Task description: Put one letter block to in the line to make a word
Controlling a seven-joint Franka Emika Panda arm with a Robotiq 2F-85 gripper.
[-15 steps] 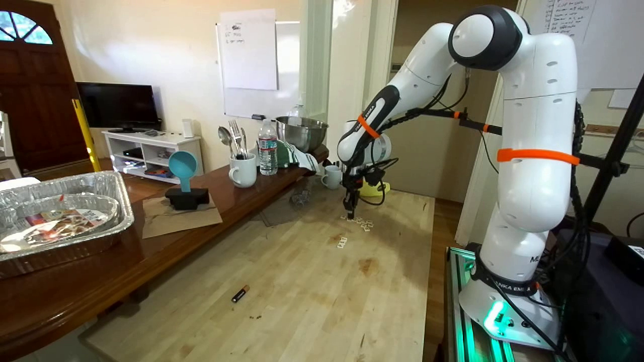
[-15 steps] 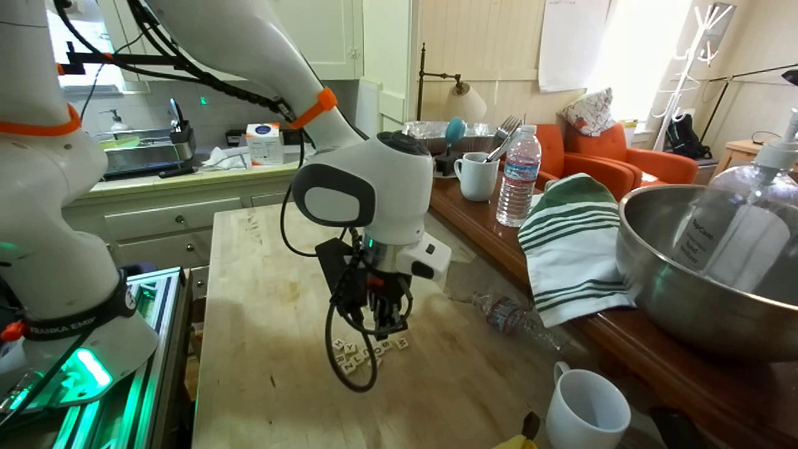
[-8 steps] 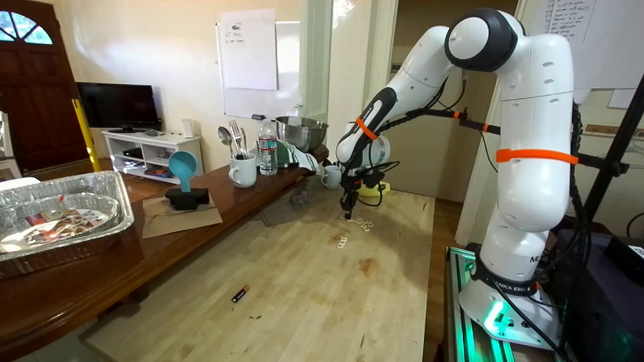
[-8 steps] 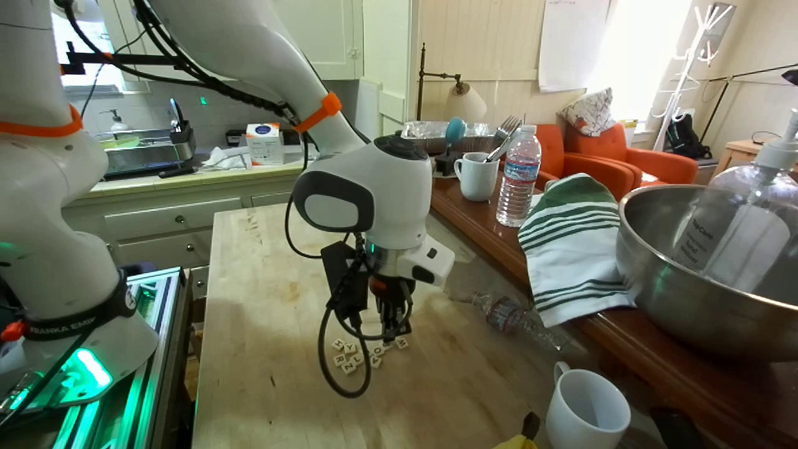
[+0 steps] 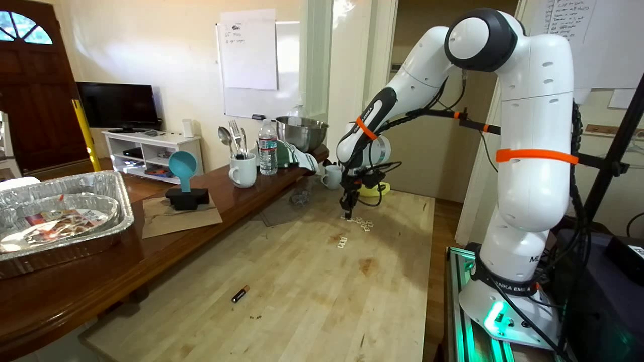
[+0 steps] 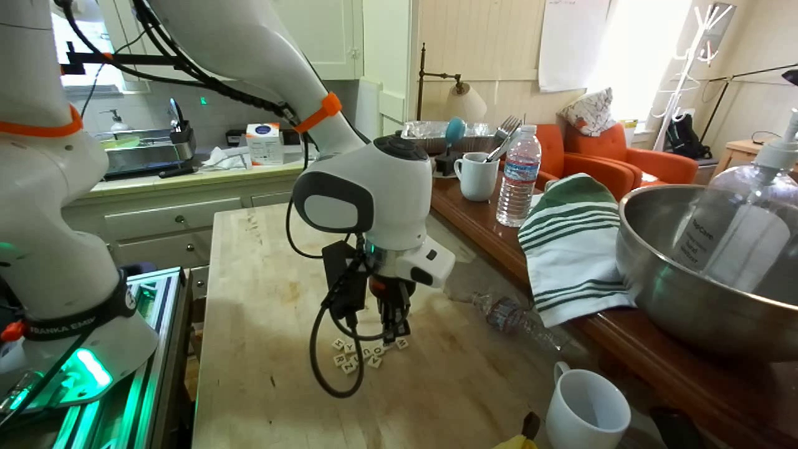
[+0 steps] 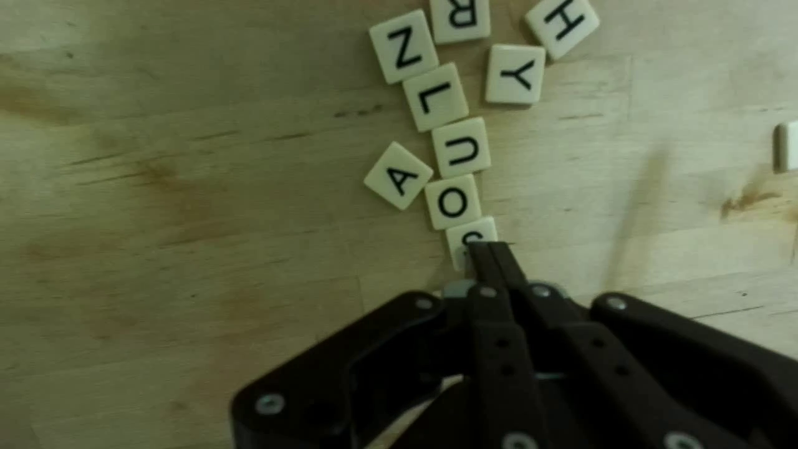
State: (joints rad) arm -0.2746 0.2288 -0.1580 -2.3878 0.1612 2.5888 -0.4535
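Note:
A short line of letter blocks (image 5: pixel 342 243) lies on the table in an exterior view. Behind it, loose letter blocks (image 5: pixel 366 224) are scattered. From above, the wrist view reads N (image 7: pixel 404 47), L (image 7: pixel 436 97), U (image 7: pixel 461 148), O (image 7: pixel 453 202) and S (image 7: pixel 464 234) in a crooked chain, with A (image 7: pixel 399 176) beside O. R (image 7: pixel 461 20), Y (image 7: pixel 515 73) and H (image 7: pixel 562 26) sit farther up. My gripper (image 7: pixel 489 244) is shut, its fingertips together over part of S with nothing between them. Whether they touch S, I cannot tell.
Another block (image 7: pixel 789 146) pokes in at the wrist view's right edge. A battery (image 5: pixel 240 293) rests on the table. Near the gripper are a white mug (image 6: pixel 587 408), a bottle lying on its side (image 6: pixel 517 319), and the raised wooden ledge (image 6: pixel 477 231).
Over the last second my gripper has shifted slightly and the wrist has turned a little. The hanging cable loop has swung left in an exterior view, and block A has turned slightly.

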